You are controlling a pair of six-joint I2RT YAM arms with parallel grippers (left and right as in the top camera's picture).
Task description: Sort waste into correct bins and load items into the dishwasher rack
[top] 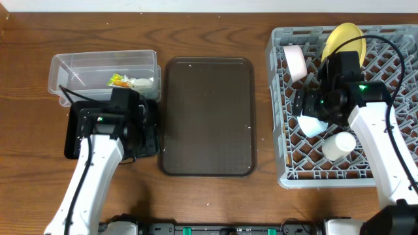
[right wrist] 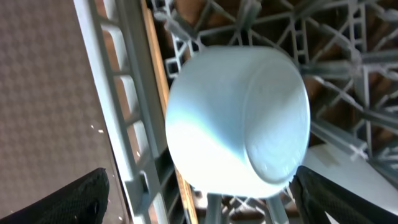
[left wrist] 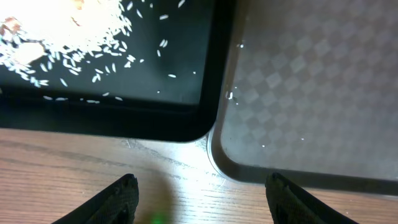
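From overhead, the worktop [top: 209, 26] carries the dishwasher rack [top: 307, 177] at the right, a brown serving tray [top: 209, 117] in the middle, and two bins at the left. The clear tub [top: 65, 65] is at the far left and the black tray [top: 73, 140] sits just nearer, touching it. The snack wrapper [top: 121, 81] lies in the clear tub. The rack holds the yellow plate [top: 345, 39] upright at the far side and the white bowl [top: 295, 62] to its left. The light blue bowl [top: 312, 124] is under the right arm [top: 379, 143], with the pale cup [top: 339, 145] just nearer. The left arm [top: 98, 163] reaches over the black tray. I cannot find the chopsticks.

In the left wrist view, the left end effector [left wrist: 202, 205] has its fingers well apart and holds nothing. It hangs over bare worktop beside the black tray's corner. Rice grains [left wrist: 81, 37] lie heaped in that tray, and a few strays dot the serving tray.

In the right wrist view, the light blue bowl lies on its side among the rack pegs. The right end effector [right wrist: 211, 202] is spread wide, with both fingers clear of the bowl.

The step in hand looks like setting the blue bowl into the rack, and the bowl now rests there on its own. The next move calls for lifting the right arm straight up, clear of the bowl and pegs, without knocking the cup beside it.
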